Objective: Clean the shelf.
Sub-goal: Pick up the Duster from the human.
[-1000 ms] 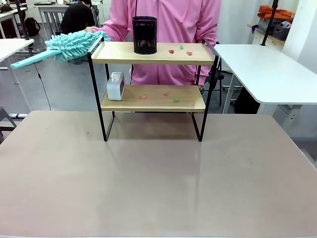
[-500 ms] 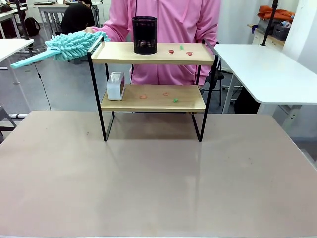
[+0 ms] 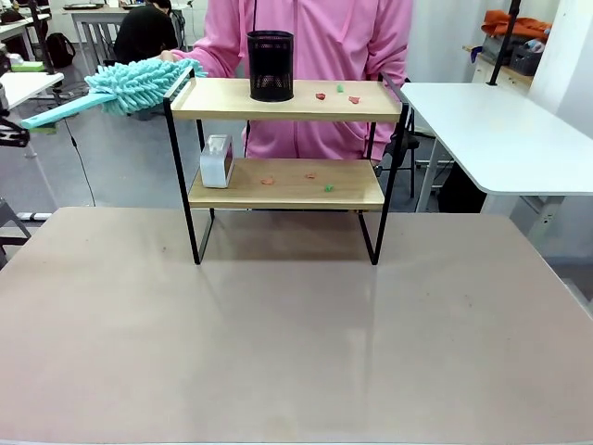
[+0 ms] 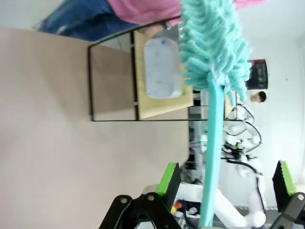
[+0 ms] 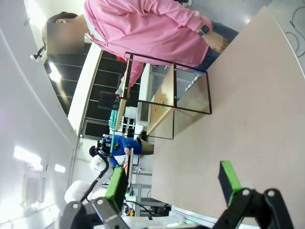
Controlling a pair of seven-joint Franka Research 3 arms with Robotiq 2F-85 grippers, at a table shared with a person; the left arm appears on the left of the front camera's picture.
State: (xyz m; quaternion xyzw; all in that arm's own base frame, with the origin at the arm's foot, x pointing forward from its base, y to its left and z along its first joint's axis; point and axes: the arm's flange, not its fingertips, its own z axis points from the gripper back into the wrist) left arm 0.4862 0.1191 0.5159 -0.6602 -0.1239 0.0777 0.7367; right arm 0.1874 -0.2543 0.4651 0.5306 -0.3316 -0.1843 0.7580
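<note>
The shelf [image 3: 287, 100] stands at the table's far side, with small red and green scraps [image 3: 337, 93] on its top board and more on the lower board [image 3: 296, 178]. A person in pink holds a teal fluffy duster [image 3: 139, 82] by its head end, over the shelf's left rail, with the handle pointing left. My left gripper [image 3: 11, 102] is at the picture's left edge by the handle's tip. In the left wrist view the left gripper [image 4: 226, 168] is open, and the duster handle [image 4: 210, 157] runs between its green pads without touching them. My right gripper [image 5: 172, 180] is open and holds nothing.
A black mesh pen cup [image 3: 271, 65] stands on the top board and a white box-shaped device [image 3: 216, 160] on the lower board's left end. The beige tabletop [image 3: 296, 343] stretches in front of the shelf. A white table [image 3: 500, 130] stands to the right.
My left gripper has come into the front view at the left edge, beside the duster's handle tip. The duster and the shelf have stayed in place.
</note>
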